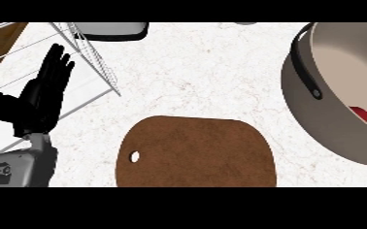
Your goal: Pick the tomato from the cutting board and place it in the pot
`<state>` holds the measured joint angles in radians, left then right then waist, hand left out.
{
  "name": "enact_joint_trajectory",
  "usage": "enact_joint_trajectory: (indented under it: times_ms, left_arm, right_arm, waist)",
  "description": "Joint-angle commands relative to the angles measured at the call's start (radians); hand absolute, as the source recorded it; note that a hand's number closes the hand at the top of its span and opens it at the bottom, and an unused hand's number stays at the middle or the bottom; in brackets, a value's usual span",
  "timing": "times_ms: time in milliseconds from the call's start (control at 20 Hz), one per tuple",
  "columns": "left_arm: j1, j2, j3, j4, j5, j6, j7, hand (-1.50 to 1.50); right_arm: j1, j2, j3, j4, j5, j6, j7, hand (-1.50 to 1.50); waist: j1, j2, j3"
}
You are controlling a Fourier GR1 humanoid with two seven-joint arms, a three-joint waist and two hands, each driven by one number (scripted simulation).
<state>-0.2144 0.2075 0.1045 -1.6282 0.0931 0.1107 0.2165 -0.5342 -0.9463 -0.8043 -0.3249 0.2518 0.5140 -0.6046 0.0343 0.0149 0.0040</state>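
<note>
The brown cutting board (197, 153) lies at the lower middle of the counter with nothing on it. A large grey pot (323, 116) with a black handle stands at the right edge, and a sliver of the red tomato (359, 112) shows inside it against its pale inner wall. My left hand (43, 97) rests at the left edge, open, fingers up, holding nothing. My right hand does not show in the head view.
A wire dish rack (90, 53) stands at the upper left behind my left hand. A dark-rimmed grey tray (114, 29) sits at the top edge. The white marbled counter (208, 73) stretches between board, rack and pot.
</note>
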Motion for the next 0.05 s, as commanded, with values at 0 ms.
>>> enact_joint_trajectory:
  times_ms: [0]
  left_arm:
    - [-0.003, -0.015, -0.014, -0.021, -0.025, 0.026, 0.004, 0.00]
  right_arm:
    - [-0.018, -0.045, -0.003, 0.066, -0.004, 0.058, -0.044, -1.50]
  waist:
    - [0.008, 0.002, 0.004]
